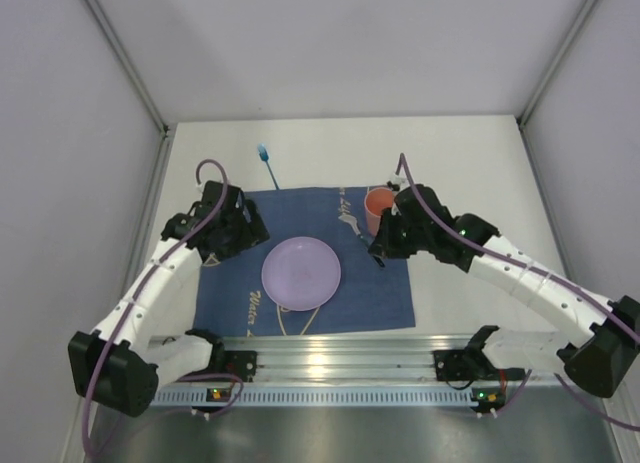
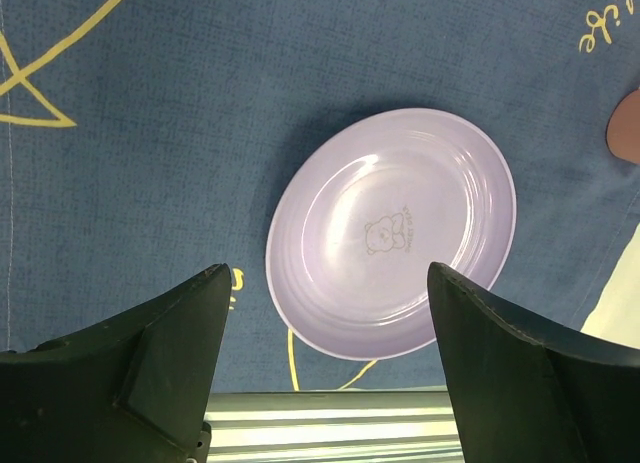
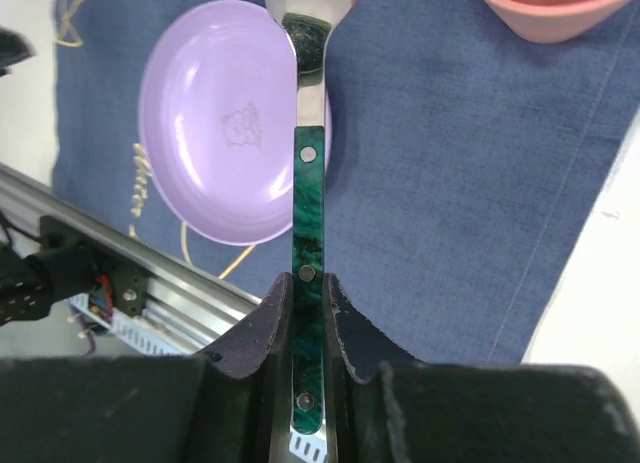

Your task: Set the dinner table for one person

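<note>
Presently the table [image 1: 460,163] lies under everything in view: a wide matte white top, with a rail [image 1: 340,368] along its near edge. A dark blue cloth [image 1: 385,293] is spread on it just beyond the rail.

Items on the cloth:
- A lilac plate [image 1: 301,273] sits near the middle.
- An orange cup [image 1: 379,208] stands at the far right corner.
- A small blue implement [image 1: 267,166] lies off the cloth, on bare table beyond its far edge.

Right gripper [image 3: 308,293]: the jaws are pinched on the lower handle of a green-handled utensil [image 3: 308,213]. It points away over the cloth, its metal head at the plate's right rim. The head is cropped, so fork or spoon cannot be told, nor whether it touches the cloth.

Left gripper [image 2: 330,273]: the jaws are spread wide with nothing between them, above the cloth on the plate's left side.

Handling, as judged:
- The table is rigid, flat and fixed. It is a surface to set things on, not a thing to take hold of.
- Its matte top and the cloth should keep light pieces from sliding.
- The utensil looks stiff and light, with a polished, likely slippery handle (riveted scales). The present hold low on the handle seems sound, provided it is lowered flat before release.
- The plate looks like light plastic, best taken by its rim
</note>
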